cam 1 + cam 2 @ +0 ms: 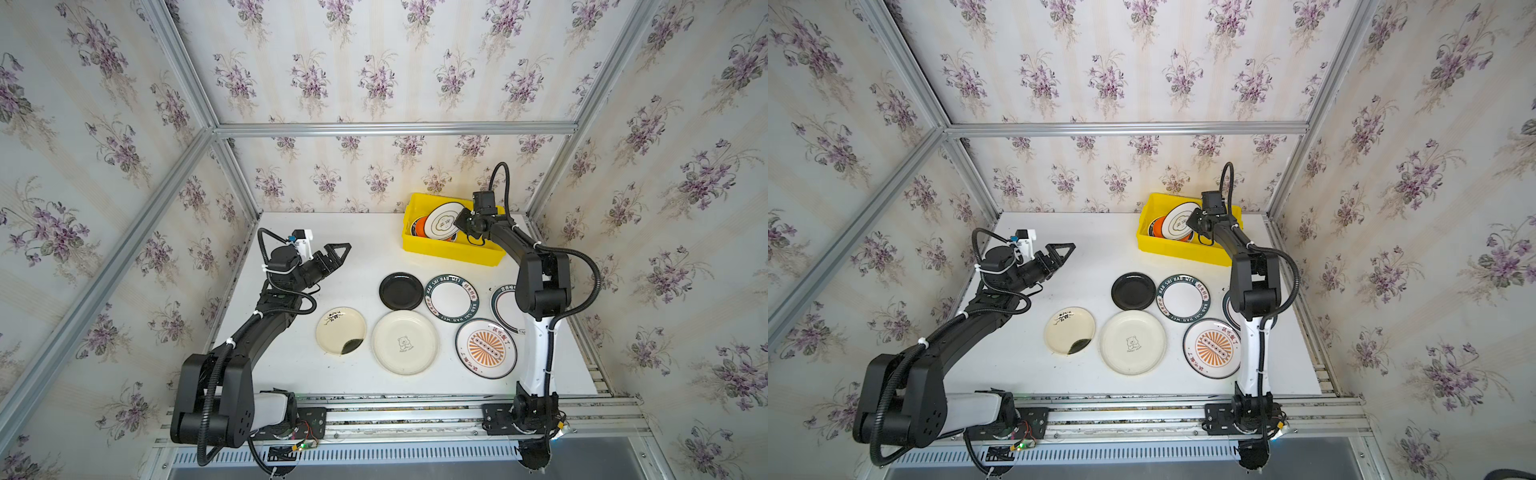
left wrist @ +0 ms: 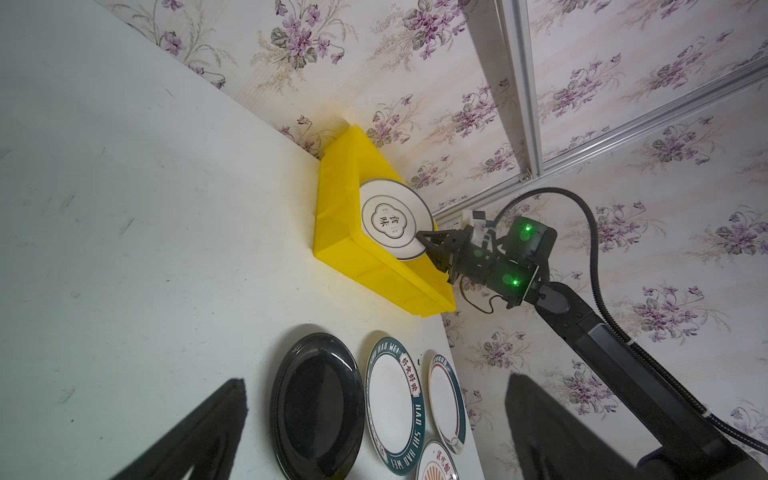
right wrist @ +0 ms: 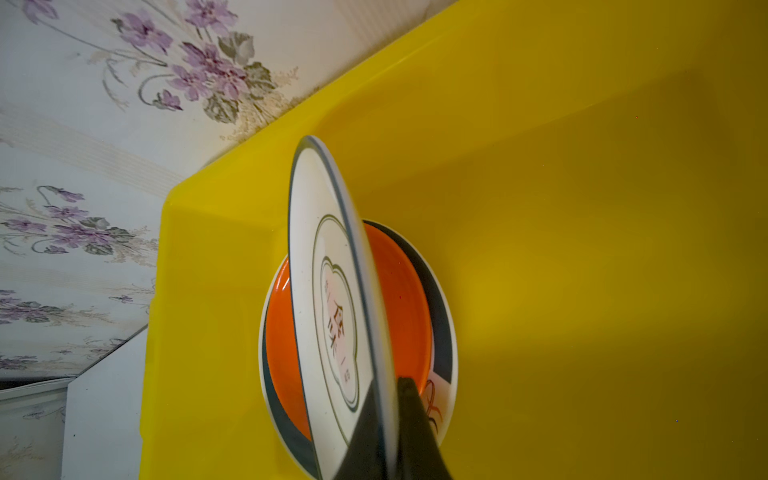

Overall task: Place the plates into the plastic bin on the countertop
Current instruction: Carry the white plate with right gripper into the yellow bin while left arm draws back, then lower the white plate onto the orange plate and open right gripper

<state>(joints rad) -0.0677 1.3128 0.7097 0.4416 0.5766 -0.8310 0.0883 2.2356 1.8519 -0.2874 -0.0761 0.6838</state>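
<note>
Near edge of desk (image 1: pixel 291 374): cream bear plate (image 1: pixel 404 343), flat; black plate (image 1: pixel 401 291) beyond. Left side: left gripper (image 1: pixel 338 254) agape, empty. Far right corner: yellow plastic bin (image 1: pixel 449 251); right gripper (image 2: pixel 424 243) clamped on tilted emblem plate (image 1: pixel 442 222) over orange plate (image 3: pixel 405 299) inside.

You can read "HAO SHI HAO WEI" and 好食好味 on the round white plate with the dark green rim (image 2: pixel 392 409). The grey-edged round white plate (image 2: pixel 390 221) shows 食味 inside its flower-shaped outline.

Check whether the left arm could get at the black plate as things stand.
Probably yes: the left arm has its jaws open and empty, near the black plate, with only bare countertop between.
</note>
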